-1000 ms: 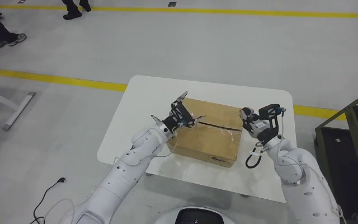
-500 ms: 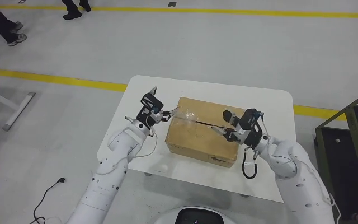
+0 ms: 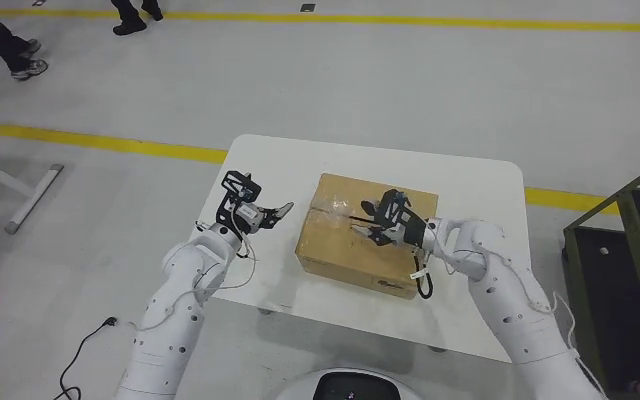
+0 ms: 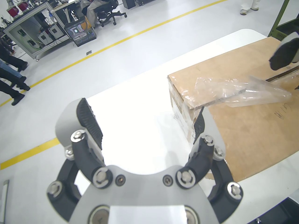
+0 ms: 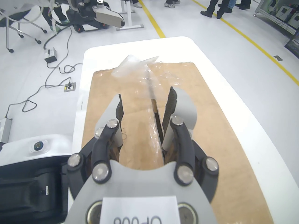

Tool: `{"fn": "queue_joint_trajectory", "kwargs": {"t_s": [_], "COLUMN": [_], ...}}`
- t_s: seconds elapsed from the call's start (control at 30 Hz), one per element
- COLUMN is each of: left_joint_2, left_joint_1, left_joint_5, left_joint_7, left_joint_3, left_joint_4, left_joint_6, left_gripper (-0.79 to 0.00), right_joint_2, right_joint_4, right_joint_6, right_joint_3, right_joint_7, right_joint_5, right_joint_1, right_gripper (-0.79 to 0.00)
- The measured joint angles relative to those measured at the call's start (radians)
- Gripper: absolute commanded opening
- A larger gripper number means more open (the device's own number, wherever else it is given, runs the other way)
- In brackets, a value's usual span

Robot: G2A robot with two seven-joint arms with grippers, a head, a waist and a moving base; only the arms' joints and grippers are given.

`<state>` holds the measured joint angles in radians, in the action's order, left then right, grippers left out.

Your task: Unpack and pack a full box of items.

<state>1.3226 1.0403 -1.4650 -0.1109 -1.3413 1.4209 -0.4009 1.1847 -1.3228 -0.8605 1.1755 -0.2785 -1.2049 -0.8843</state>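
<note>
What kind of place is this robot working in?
Probably a robotics lab or workshop hall: yellow lines painted on the pale floor, a workbench loaded with electronics beside an office chair, and a cardboard box on a lone white table.

White table [image 3: 470, 190], rounded corners. Yellow floor line [image 3: 100, 140] runs left-right past its far side; second line [image 3: 400, 20] farther off. Green rack [image 3: 605, 262] right. Black cable [image 3: 108, 322] on floor near left. Grey bar [image 3: 33, 198] left.
</note>
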Motion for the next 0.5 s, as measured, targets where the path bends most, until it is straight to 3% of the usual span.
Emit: {"fn": "queue_joint_trajectory", "kwargs": {"t_s": [0.03,0.07,0.17,0.33,0.37,0.5], "left_joint_2": [0.000,0.000,0.000,0.000,0.000,0.000], "left_joint_1": [0.000,0.000,0.000,0.000,0.000,0.000], "left_joint_5": [0.000,0.000,0.000,0.000,0.000,0.000], "left_joint_7": [0.000,0.000,0.000,0.000,0.000,0.000], "left_joint_3": [0.000,0.000,0.000,0.000,0.000,0.000], "left_joint_4": [0.000,0.000,0.000,0.000,0.000,0.000], "left_joint_6": [0.000,0.000,0.000,0.000,0.000,0.000], "left_gripper": [0.000,0.000,0.000,0.000,0.000,0.000], "right_joint_2": [0.002,0.005,0.012,0.025,0.029,0.045], "right_joint_4": [0.016,0.031,0.080,0.148,0.162,0.230], "right_joint_6": [0.000,-0.001,-0.009,-0.020,-0.019,-0.015], "right_joint_3": [-0.012,-0.024,-0.062,-0.121,-0.133,-0.188], "right_joint_7": [0.004,0.008,0.032,0.064,0.073,0.097], "right_joint_5": [-0.011,-0.024,-0.060,-0.107,-0.114,-0.151], "right_joint_1": [0.016,0.032,0.080,0.142,0.153,0.207], "right_gripper": [-0.114,-0.157,-0.102,-0.317,-0.422,-0.468]}}
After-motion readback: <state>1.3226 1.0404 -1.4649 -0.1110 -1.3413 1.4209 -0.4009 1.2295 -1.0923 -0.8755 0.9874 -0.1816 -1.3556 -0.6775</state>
